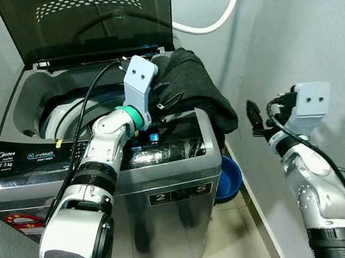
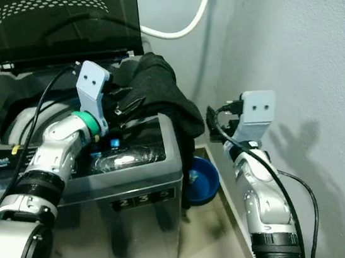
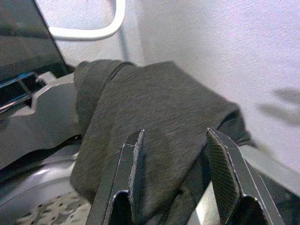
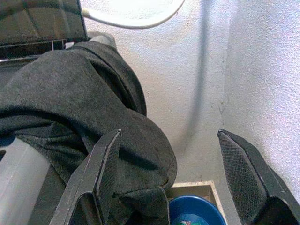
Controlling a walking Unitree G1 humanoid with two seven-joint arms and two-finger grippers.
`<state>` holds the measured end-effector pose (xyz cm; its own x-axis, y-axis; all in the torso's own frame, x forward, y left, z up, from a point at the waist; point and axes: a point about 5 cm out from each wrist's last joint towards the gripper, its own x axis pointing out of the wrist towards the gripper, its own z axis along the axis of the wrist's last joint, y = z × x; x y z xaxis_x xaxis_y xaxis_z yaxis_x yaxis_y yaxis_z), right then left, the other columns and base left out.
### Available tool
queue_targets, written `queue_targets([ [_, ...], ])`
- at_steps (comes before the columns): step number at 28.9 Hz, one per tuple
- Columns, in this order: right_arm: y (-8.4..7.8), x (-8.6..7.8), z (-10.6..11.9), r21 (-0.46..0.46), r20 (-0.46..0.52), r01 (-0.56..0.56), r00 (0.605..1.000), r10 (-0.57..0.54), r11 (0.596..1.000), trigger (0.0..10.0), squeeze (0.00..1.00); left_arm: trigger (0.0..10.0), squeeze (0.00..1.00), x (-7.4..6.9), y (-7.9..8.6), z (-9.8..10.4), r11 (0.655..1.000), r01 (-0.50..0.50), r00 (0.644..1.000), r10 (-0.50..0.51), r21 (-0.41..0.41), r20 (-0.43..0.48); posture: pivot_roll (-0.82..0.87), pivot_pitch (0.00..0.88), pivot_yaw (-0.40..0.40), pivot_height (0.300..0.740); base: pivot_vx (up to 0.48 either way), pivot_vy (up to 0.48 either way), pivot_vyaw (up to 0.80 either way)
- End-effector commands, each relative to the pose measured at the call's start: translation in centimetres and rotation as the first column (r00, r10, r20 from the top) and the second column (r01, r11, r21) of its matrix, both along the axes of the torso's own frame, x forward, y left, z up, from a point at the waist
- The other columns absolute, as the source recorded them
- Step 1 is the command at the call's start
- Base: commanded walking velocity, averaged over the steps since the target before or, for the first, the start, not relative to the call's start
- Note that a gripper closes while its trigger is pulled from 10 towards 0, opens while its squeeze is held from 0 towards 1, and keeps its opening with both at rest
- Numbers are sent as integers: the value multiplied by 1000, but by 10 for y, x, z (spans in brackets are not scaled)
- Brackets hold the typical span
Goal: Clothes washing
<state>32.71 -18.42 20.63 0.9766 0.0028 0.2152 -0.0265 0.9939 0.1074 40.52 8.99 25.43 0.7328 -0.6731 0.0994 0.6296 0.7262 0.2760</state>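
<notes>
- The washing machine [image 1: 174, 186] stands with its lid [image 1: 88, 19] raised, and its drum opening [image 1: 72, 113] lies toward the left side of the top.
- The step in hand looks like loading: the dark grey garment [image 1: 195, 84] is not yet in the drum. It lies heaped on the machine's back right corner and drapes over the right edge, hanging down toward the blue basin [image 1: 225, 178] on the floor beside the machine.
- The left gripper [image 1: 168, 107] reaches across the top of the machine to the garment's near fold. In the left wrist view its fingers [image 3: 133, 173] are spread apart with the cloth lying between and beyond them, not yet pinched; whether the tips touch the fabric I cannot tell.
- Next move, as I judge it: close on a thick fold, lift it clear of the rim, and carry it leftward over the drum so the hanging part follows and does not snag on the right edge.
- The right gripper [image 1: 255, 121] hangs off the machine's right side, near the wall [image 1: 312, 28], its fingers [image 4: 105, 168] wide apart and holding nothing, aimed at the draped part of the garment.
</notes>
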Motion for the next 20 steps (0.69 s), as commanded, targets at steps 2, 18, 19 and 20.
queue_targets([
  [2, -2, -4, -3, -3, -23, 19, 1000, -19, 1000, 10000, 0, 10000, 1000, 6, 10, -1, 992, -114, 993, 114, 44, 9, 11, 103, 70, 740, 0, 0, 0],
  [18, 2, -5, -3, 4, -47, 16, 999, -16, 1000, 10000, 0, 0, 0, 13, 40, -22, 932, -269, 956, 289, 243, -49, 22, 113, 61, 740, 0, 0, 0],
  [19, 2, -5, -3, 5, -49, 17, 999, -17, 1000, 10000, 0, 0, 0, 13, 40, -23, 932, -266, 956, 287, 247, -53, 22, 113, 61, 740, 0, 0, 0],
  [20, 2, -5, -3, 5, -50, 17, 999, -17, 1000, 10000, 0, 0, 0, 13, 40, -24, 931, -266, 956, 287, 249, -55, 22, 113, 61, 740, 0, 0, 0],
])
